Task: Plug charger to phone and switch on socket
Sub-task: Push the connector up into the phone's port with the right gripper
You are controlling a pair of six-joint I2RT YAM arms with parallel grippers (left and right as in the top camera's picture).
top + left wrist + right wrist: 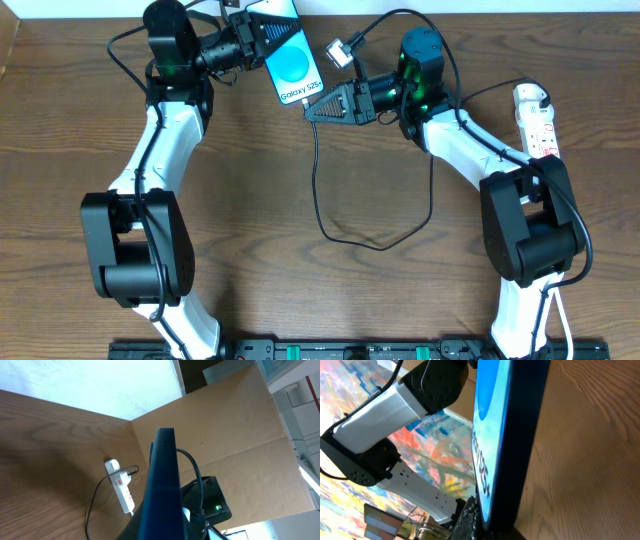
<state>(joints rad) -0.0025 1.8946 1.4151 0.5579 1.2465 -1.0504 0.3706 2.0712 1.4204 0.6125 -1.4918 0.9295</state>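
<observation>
Left arm (152, 165) stretches far up the bench (260, 260), wrist turned sideways. The left tool (264, 42) is clamped on the phone's (293, 62) top end, blue screen facing up. Right arm (465, 150) reaches in from the phone's other side. Its right tool (316, 110) is pressed together on the charger (317, 190) tip, right at the phone's lower edge. Below the phone, the black cable sags in a loop on the wood. The socket (537, 122) lies well away from the phone, beyond the right arm's elbow.
</observation>
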